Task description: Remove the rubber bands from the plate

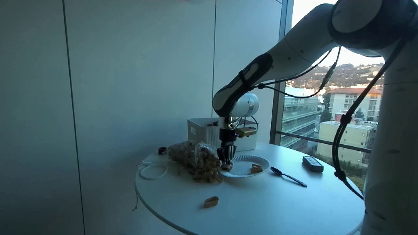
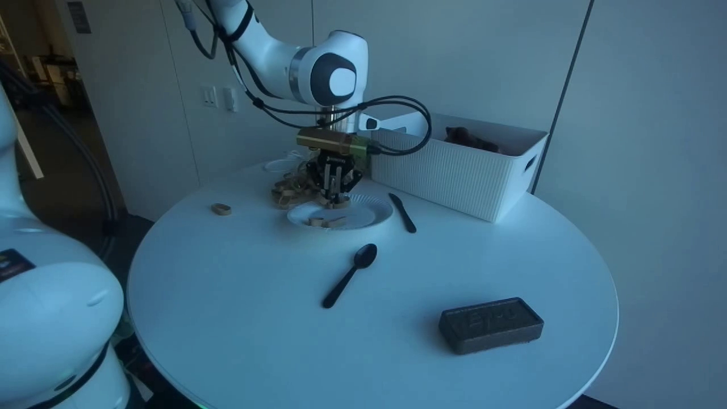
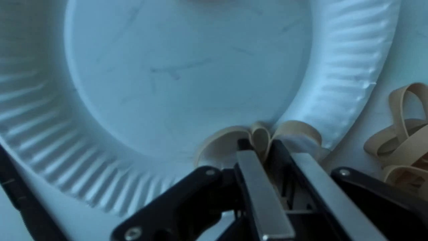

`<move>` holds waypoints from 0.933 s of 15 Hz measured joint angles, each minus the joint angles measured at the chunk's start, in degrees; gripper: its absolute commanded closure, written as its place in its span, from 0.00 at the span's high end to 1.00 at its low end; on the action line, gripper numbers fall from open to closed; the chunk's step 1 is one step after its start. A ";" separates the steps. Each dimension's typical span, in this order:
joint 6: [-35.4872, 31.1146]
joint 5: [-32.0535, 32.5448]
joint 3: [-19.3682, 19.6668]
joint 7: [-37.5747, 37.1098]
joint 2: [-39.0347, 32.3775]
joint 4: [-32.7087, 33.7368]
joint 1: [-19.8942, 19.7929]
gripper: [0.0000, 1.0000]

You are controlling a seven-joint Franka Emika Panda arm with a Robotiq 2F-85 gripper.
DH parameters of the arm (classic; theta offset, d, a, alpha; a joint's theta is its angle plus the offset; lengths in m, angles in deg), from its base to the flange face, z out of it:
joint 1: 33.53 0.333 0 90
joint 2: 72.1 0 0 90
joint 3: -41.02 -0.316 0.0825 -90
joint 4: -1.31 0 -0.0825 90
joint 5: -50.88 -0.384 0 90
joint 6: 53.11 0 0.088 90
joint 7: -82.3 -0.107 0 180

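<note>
The white paper plate (image 1: 243, 167) lies on the round table and shows in an exterior view (image 2: 366, 211) and the wrist view (image 3: 187, 87). My gripper (image 3: 260, 147) points down at the plate's rim beside the pile of bands; it also shows in both exterior views (image 1: 226, 162) (image 2: 334, 194). Its fingers are closed around a tan rubber band (image 3: 296, 126), pinched in the middle, with loops bulging out on both sides. The band is at the plate's edge; whether it touches the plate is unclear. More tan rubber band (image 1: 256, 168) lies on the plate's opposite side (image 2: 335, 222).
A clear bag (image 1: 187, 153) spills a pile of rubber bands (image 1: 204, 173) against the plate's side. A single band (image 1: 211, 201) lies apart on the table. A black spoon (image 2: 352, 272), a black knife (image 2: 403, 213), a dark eraser (image 2: 491, 326) and a white box (image 2: 443, 173) stand around.
</note>
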 measured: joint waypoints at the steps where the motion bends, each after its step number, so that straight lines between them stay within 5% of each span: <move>1: -0.22 -0.02 -0.03 0.00 0.08 0.00 0.00 0.12; 14: 0.61 -0.31 -0.26 4.94 9.15 -2.74 0.48 0.15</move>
